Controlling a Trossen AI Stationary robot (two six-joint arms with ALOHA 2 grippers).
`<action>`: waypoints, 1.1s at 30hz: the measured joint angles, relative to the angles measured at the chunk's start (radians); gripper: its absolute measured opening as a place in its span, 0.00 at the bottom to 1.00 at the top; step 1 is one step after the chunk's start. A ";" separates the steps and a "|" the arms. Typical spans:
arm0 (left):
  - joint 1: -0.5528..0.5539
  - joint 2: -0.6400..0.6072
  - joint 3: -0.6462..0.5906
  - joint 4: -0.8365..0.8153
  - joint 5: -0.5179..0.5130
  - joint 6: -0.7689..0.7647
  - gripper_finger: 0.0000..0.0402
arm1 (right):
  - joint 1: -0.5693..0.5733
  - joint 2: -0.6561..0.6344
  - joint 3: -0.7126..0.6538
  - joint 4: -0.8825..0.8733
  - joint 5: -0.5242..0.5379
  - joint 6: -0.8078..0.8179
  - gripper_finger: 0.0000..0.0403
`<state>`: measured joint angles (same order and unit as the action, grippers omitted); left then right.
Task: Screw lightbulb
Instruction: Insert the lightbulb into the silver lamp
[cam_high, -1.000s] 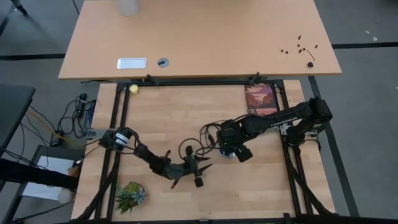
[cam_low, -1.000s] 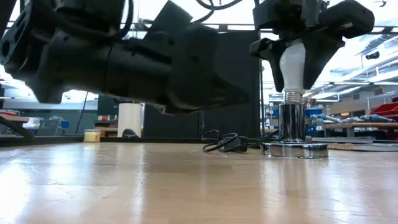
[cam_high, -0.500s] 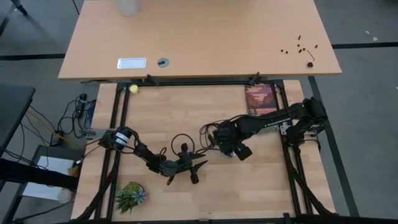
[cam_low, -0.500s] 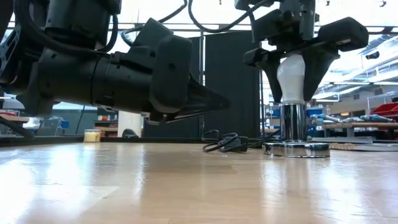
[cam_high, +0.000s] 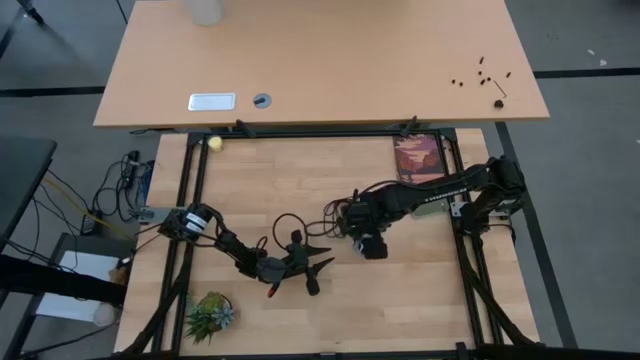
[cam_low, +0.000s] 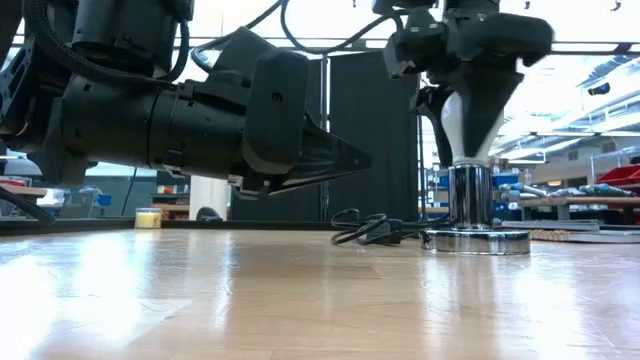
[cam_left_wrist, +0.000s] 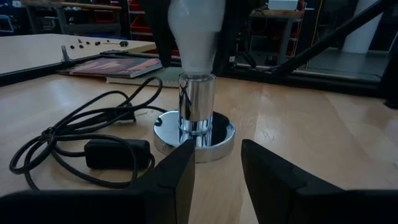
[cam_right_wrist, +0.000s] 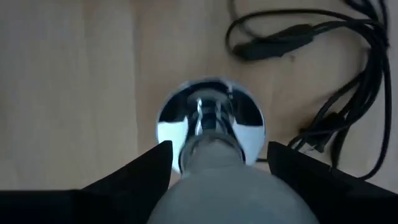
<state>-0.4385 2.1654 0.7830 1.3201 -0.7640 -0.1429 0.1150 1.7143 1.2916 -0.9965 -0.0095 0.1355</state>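
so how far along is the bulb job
Done: the lightbulb stands upright in the chrome socket. In hand: the right gripper grips it from above. Left: any final turns and letting go; thread depth isn't visible. The left gripper waits open nearby.

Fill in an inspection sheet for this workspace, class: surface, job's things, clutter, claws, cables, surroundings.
Surface: wooden table, socket and cord near the middle.
Job's things: bulb upright in the chrome socket on its round base.
Clutter: book, plant, yellow jar.
Claws: right claw shut on the bulb; left claw open, low, facing the socket.
Cables: black cord coiled beside the base.
Surroundings: second table with small dark parts.
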 joint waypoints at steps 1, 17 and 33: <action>0.000 0.000 0.000 0.001 0.000 0.000 0.34 | 0.000 0.001 0.000 0.010 0.001 0.055 0.67; 0.000 0.001 0.000 0.012 0.000 0.003 0.34 | 0.013 0.002 -0.001 0.012 0.047 0.747 0.66; -0.003 0.001 0.000 0.005 0.041 0.000 0.34 | 0.014 -0.053 -0.007 0.024 0.064 0.816 0.70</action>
<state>-0.4416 2.1666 0.7830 1.3251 -0.7227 -0.1425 0.1287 1.6618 1.2846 -0.9726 0.0542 0.9512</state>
